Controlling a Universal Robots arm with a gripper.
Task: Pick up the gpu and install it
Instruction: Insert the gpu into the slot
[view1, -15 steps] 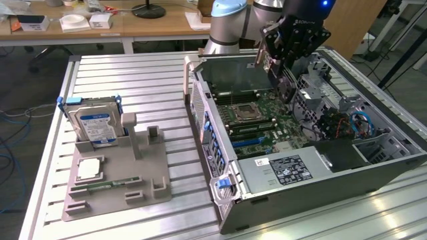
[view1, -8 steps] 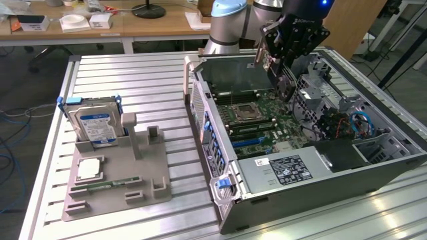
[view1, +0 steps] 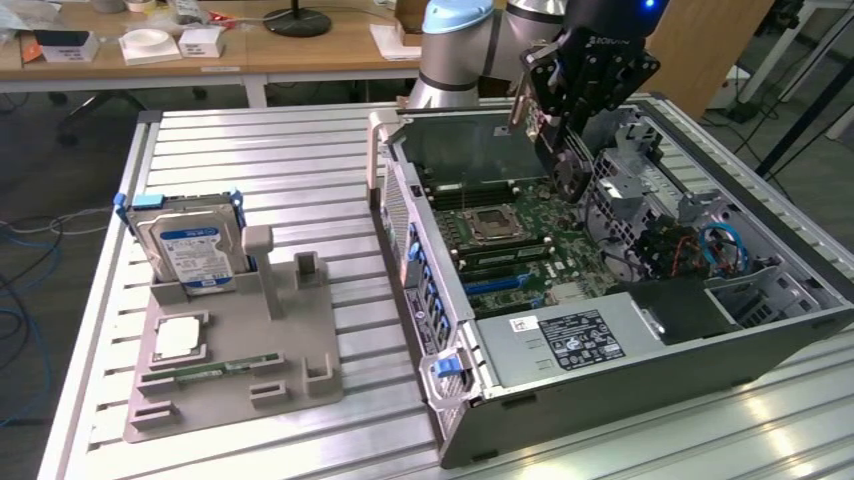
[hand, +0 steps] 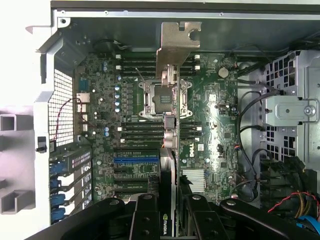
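Ribbed aluminium makes up the slatted table that everything rests on. The largest thing on it is the grey steel tower case, lying on its side with the panel off, directly beneath the jaws. Inside, the green motherboard lies straight below the jaws, and its metal-framed processor socket is partly hidden behind what they carry. Well off to one side of the jaws, toward the exterior view's left, you have the grey plastic parts fixture with the silver hard drive standing upright in it.

The black two-fingered gripper is clenched on the gpu, the thin dark card with a bare metal bracket at the end far from the jaws. You see it edge-on, hanging over the board.

By my reading the pick-up is done and the install is not. The card sits in no slot, and the expansion slots beside the jaws, the blue slot among them, are unfilled.

The green NVIDIA mark shows on the card right between the jaws. DELL lettering is printed on the board just beside the card. The drive's blue-and-white label and the black sticker on the power supply are too small to read.
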